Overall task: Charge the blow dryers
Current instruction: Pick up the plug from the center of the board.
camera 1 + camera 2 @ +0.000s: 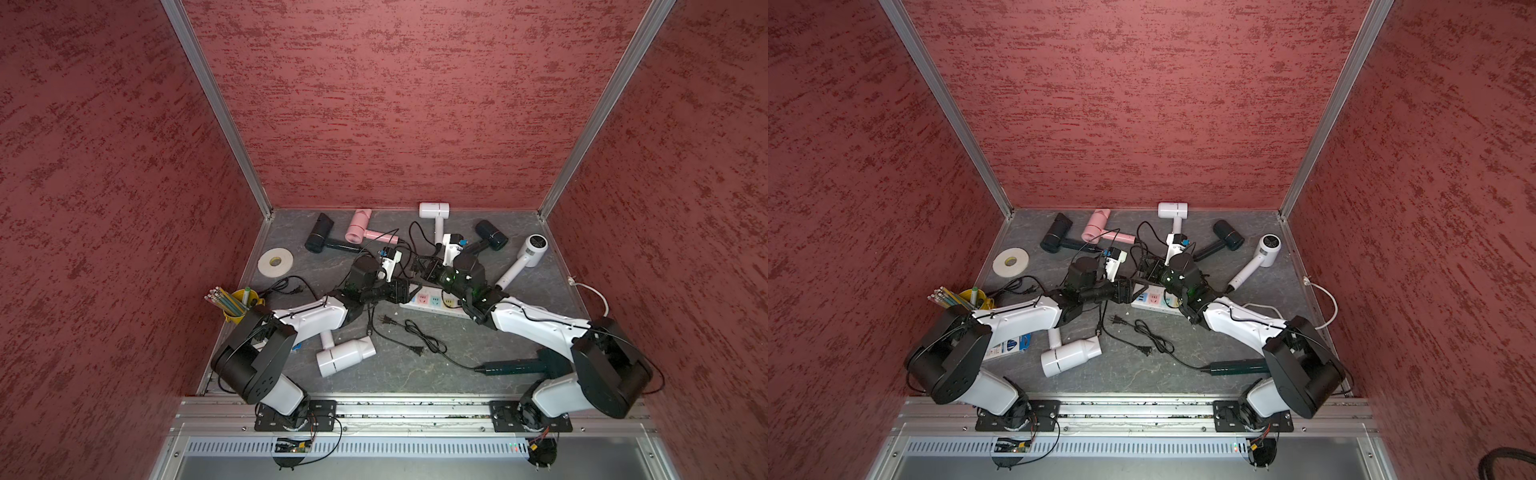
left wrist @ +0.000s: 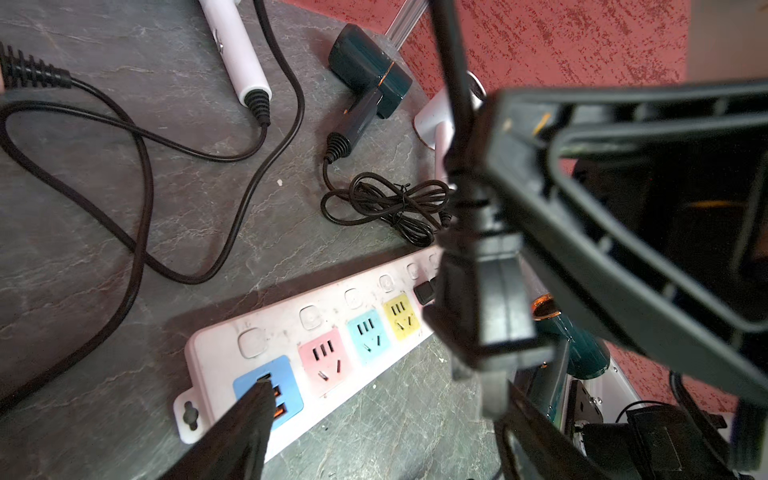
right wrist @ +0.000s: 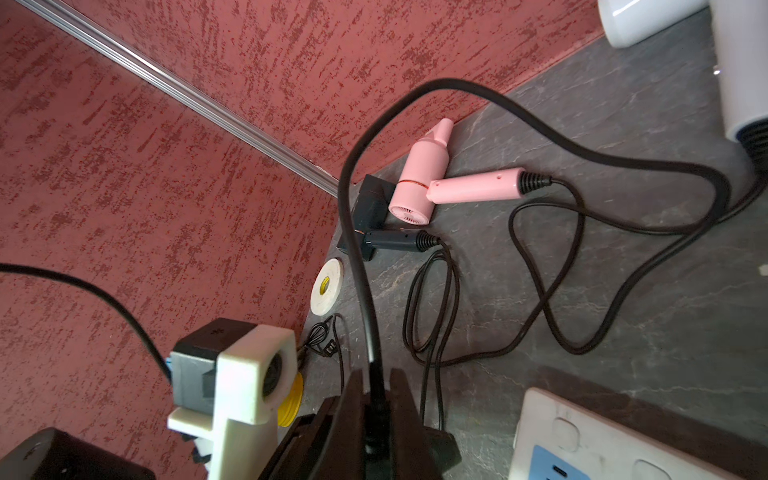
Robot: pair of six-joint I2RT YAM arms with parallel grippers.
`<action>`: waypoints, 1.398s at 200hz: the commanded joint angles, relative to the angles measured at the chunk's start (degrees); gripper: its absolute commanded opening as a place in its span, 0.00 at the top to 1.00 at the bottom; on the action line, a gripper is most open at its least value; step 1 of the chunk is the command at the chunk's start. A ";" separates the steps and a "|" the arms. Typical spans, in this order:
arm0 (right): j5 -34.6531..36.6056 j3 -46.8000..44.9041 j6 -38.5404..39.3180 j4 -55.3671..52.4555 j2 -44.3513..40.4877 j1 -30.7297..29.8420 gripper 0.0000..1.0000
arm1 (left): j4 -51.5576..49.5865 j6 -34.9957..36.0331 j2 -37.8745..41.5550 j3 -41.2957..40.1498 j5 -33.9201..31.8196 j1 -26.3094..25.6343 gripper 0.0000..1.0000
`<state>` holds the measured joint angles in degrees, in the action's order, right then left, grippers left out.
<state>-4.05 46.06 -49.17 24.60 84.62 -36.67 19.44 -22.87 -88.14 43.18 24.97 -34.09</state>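
We count seven T-shaped, smooth plastic dryers lying flat on the bench (image 1: 415, 374). A black dryer (image 1: 319, 232), a pink dryer (image 1: 359, 230), a white dryer (image 1: 434, 210) and a second black dryer (image 1: 491, 235) lie along the back wall. A vented white dryer (image 1: 534, 249) with a round grille lies toward the right, a front white dryer (image 1: 345, 357) sits partly under the left arm, and a dark green dryer (image 1: 519, 365) is by the right arm's base. Thin black cords trail from their ribbed collars in loose loops. We see the right pincer (image 3: 376, 399) clamped tight on a thicker, rubbery cord (image 3: 363, 291). In the left wrist view its boxy black plug (image 2: 486, 307) hangs prongs-down just above the strip (image 2: 212, 357), seated in no socket. We cannot tell which dryer that cord belongs to. The left pincer (image 1: 405, 291) stands with its jaws spread wide, one finger (image 2: 241, 432) over the blue block at the strip's end, apart from the plug. The strip is a long white bar with rounded square buttons and pink, turquoise and yellow sockets. Farther off we find a flat roll of white tape (image 1: 275, 262) and a yellow cup (image 1: 239, 307) of pencils. The bench looks like veined grey slate, and the walls (image 1: 374, 104) are rough, mottled red.
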 commanded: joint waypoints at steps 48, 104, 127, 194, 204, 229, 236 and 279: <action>-1.70 0.41 -1.46 1.94 0.81 -0.69 1.00 | 0.71 0.97 0.58 0.42 -1.54 -0.11 0.49; -3.05 0.80 -1.77 0.84 1.36 -1.02 1.00 | 0.44 1.08 0.53 0.49 -1.84 -0.02 0.65; -3.67 0.87 -1.78 0.46 1.50 -1.22 1.00 | 0.34 1.16 0.54 0.48 -1.93 -0.02 0.64; -5.72 1.68 -1.25 -1.75 2.60 -1.46 1.00 | 0.16 1.46 0.44 0.63 -1.83 -0.02 0.58; -5.94 1.64 -1.29 -1.84 2.70 -1.57 1.00 | 0.19 1.58 0.51 0.67 -1.82 -0.02 0.58; -5.99 1.58 -1.07 -2.53 2.41 -1.57 1.00 | -0.06 1.56 0.32 0.83 -1.72 0.07 0.76; -5.84 1.64 -0.97 -2.75 2.11 -1.52 1.00 | -0.31 1.68 0.25 0.99 -1.75 0.07 0.82; -6.03 2.42 0.64 -5.19 1.41 -1.57 1.00 | -0.50 1.86 -0.35 1.37 -1.25 0.16 0.90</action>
<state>-8.32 46.30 -50.35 22.22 86.98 -37.74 17.91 -21.69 -88.14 43.18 24.21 -34.26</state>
